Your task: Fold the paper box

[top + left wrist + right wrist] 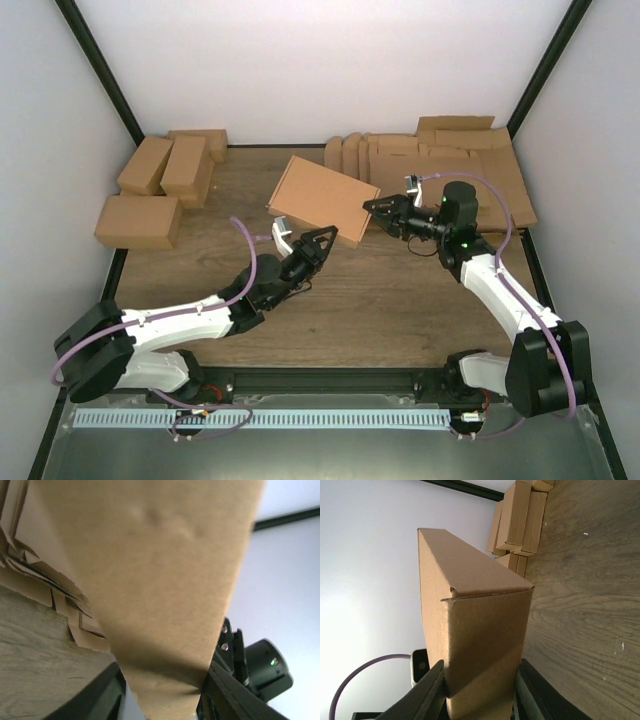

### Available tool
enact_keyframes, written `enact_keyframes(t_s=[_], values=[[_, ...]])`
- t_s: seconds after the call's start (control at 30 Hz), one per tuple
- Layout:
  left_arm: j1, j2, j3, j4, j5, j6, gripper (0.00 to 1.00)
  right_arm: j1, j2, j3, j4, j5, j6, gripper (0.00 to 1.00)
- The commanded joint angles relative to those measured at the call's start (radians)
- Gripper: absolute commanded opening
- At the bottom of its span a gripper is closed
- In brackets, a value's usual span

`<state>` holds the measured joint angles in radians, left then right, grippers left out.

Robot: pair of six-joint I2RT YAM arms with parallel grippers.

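The left arm (180, 325) and right arm (500, 290) are white with black joints. The left end effector (325, 238) and right end effector (372, 207) are black. Purple cables (252, 265) run along both.

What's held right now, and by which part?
Right gripper clamps the paper box by its right end; left gripper straddles the near edge, grip unclear.

The paper box (322, 198) stands tilted over the middle of the surface (380, 300); the left tool (318, 243) straddles its 6 o'clock edge; the right tool (385, 212) meets its 3 o'clock end; folded cartons (160, 185) cluster at 10 o'clock, well apart from it; flat blanks (440, 160) lie stacked at 1 o'clock, behind the right tool, near the back wall.
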<state>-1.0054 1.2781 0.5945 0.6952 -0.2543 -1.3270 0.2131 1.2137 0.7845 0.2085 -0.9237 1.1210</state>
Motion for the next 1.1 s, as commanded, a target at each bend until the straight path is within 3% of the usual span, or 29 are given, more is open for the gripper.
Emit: enact_keyframes(t_s=[0.0, 0.13, 0.27, 0.37, 0.67, 0.83, 0.93, 1.0, 1.07], values=[[-0.002, -0.020, 0.032, -0.031, -0.075, -0.014, 0.36, 0.009, -0.009, 0.041, -0.014, -0.013, -0.020, 0.30], [0.003, -0.082, 0.030, -0.134, -0.128, 0.022, 0.33, 0.008, -0.003, 0.029, -0.015, -0.013, -0.032, 0.33], [0.024, -0.071, 0.044, -0.136, -0.063, 0.020, 0.59, 0.009, 0.003, 0.000, 0.030, -0.024, -0.005, 0.33], [0.030, -0.027, 0.051, -0.103, -0.017, 0.011, 0.64, 0.009, 0.006, 0.003, 0.035, -0.030, -0.004, 0.32], [0.044, 0.033, 0.081, -0.054, 0.043, -0.002, 0.53, 0.009, -0.005, -0.011, 0.018, -0.031, -0.012, 0.32], [0.042, 0.036, 0.076, -0.052, 0.039, -0.020, 0.39, 0.009, 0.000, -0.014, 0.020, -0.033, -0.015, 0.33], [0.053, 0.015, 0.068, -0.097, 0.023, -0.032, 0.27, 0.007, -0.002, -0.008, -0.003, -0.026, -0.042, 0.43], [0.085, -0.009, 0.066, -0.144, 0.050, -0.015, 0.25, 0.006, -0.002, 0.003, -0.043, -0.015, -0.083, 0.56], [0.136, -0.039, 0.072, -0.220, 0.086, 0.000, 0.25, 0.000, -0.003, 0.011, -0.085, -0.005, -0.124, 0.62]])
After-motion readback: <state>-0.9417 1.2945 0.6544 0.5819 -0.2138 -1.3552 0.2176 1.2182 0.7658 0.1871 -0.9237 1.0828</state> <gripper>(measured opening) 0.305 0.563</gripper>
